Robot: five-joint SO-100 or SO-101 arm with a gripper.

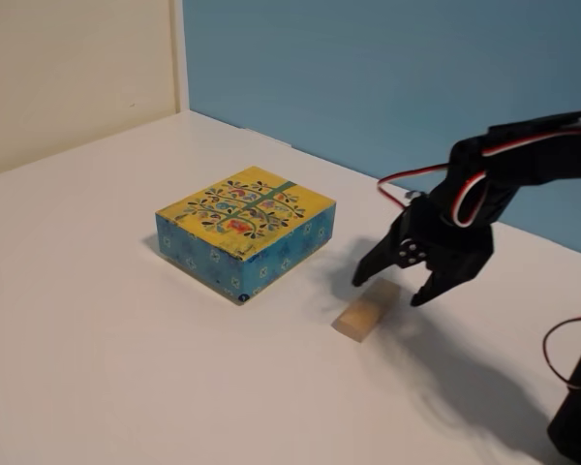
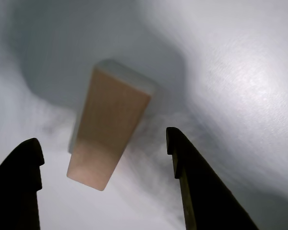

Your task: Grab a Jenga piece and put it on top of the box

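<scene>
Your fingers [image 1: 397, 281] are spread wide over the Jenga piece [image 1: 366, 311] at centre frame — the box [image 1: 245, 231] sits just left on the tabletop [image 1: 97, 320].

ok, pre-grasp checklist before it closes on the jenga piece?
1. End effector open: ok.
2. Jenga piece between the fingers in the wrist view: ok.
3. Jenga piece flat on the table: ok.
4. Fingertips low enough to grip the sides: cannot tell; fixed view suggests they sit above it.
5. Box clear of the end effector: ok.
6. Box top free for placing: ok.
</scene>
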